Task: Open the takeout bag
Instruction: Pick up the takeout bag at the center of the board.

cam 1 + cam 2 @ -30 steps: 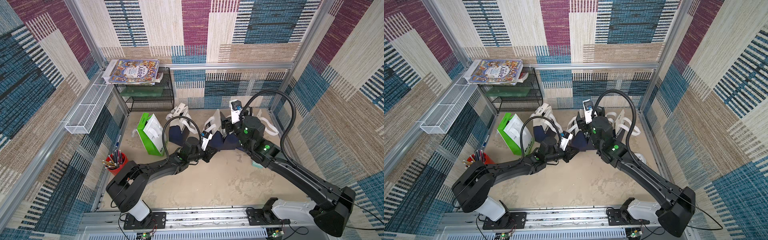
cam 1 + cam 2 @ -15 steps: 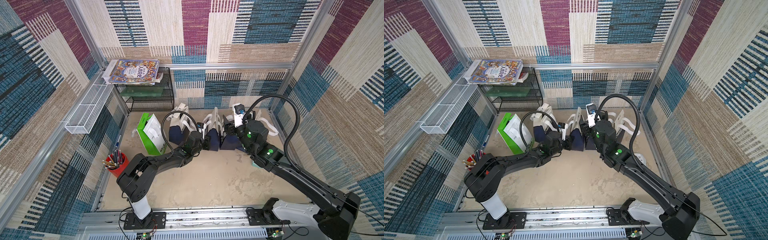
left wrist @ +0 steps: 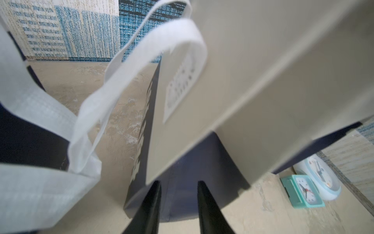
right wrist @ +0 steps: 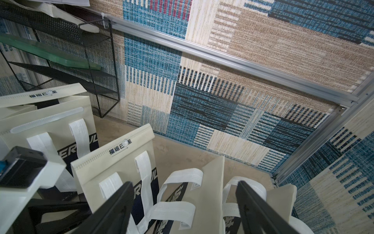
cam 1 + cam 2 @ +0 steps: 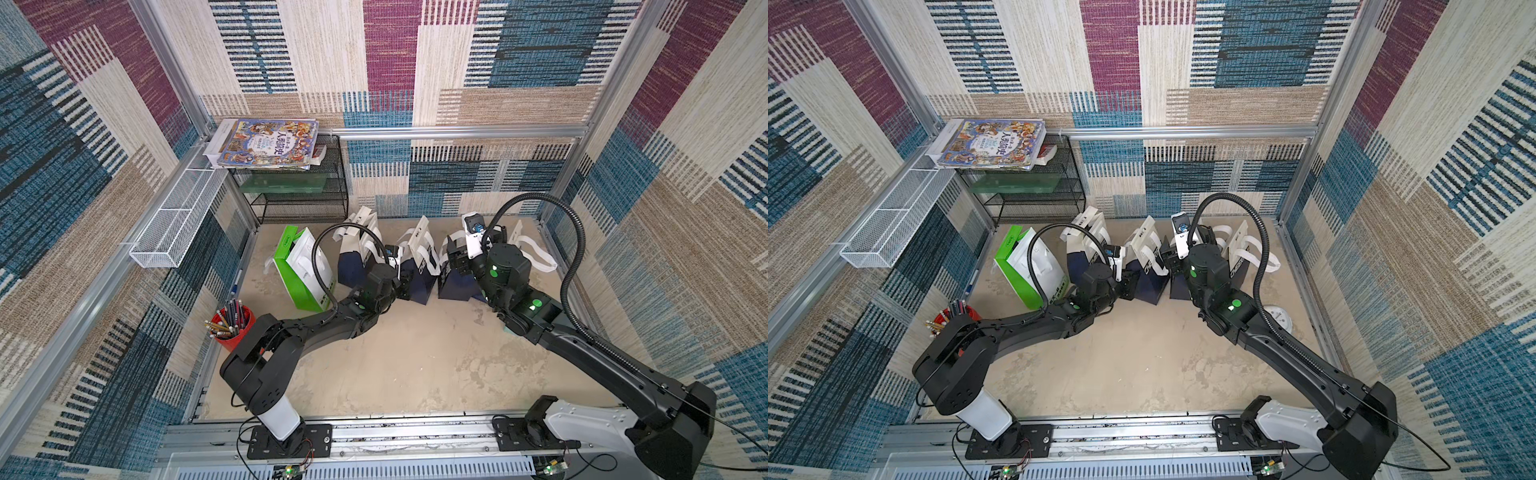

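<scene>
Several navy and cream takeout bags with white handles stand in a row at the back of the table. My left gripper point(image 5: 409, 277) point(image 5: 1131, 281) is low at the foot of the middle bag point(image 5: 422, 259) point(image 5: 1150, 270). In the left wrist view its fingers point(image 3: 153, 202) stand apart, with that bag's navy side point(image 3: 202, 162) just past the tips and nothing between them. My right gripper point(image 5: 455, 257) point(image 4: 185, 202) hangs wide open above the neighbouring bag point(image 4: 206, 192), around its cream flap and handles without touching it.
A green and white bag point(image 5: 305, 270) stands left of the row. A black wire shelf point(image 5: 295, 187) with books point(image 5: 266, 143) fills the back left corner. A red pencil cup point(image 5: 230, 328) stands at the left edge. A teal clock point(image 3: 303, 190) and a white clock point(image 5: 1277, 318) lie at the right.
My left gripper has gone from the table's middle back to the row, and its jaws have parted. The right gripper shifted slightly right and stayed open.
</scene>
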Controlling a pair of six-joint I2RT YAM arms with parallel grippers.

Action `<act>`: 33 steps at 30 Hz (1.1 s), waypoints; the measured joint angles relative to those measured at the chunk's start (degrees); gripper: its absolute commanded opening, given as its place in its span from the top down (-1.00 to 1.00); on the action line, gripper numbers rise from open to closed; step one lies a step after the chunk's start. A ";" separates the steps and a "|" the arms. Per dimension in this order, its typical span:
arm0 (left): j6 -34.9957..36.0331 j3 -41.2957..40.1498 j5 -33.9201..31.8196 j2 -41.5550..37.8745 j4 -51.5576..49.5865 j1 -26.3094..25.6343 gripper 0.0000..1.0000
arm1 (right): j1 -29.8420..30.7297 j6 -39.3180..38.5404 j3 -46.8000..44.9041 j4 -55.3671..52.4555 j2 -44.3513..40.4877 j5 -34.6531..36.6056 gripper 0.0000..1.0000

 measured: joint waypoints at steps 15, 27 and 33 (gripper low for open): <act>0.48 -10.12 12.26 -3.34 18.14 -1.25 0.07 | -3.39 0.79 0.50 -0.09 1.70 4.11 -0.66; -4.46 -7.19 3.69 3.96 28.55 -2.05 0.15 | -3.74 -1.55 -5.40 5.84 -3.67 2.34 -0.64; -5.11 -4.94 -0.35 7.06 30.67 -2.51 0.33 | -4.22 -2.58 -5.84 8.52 -4.17 1.09 -0.62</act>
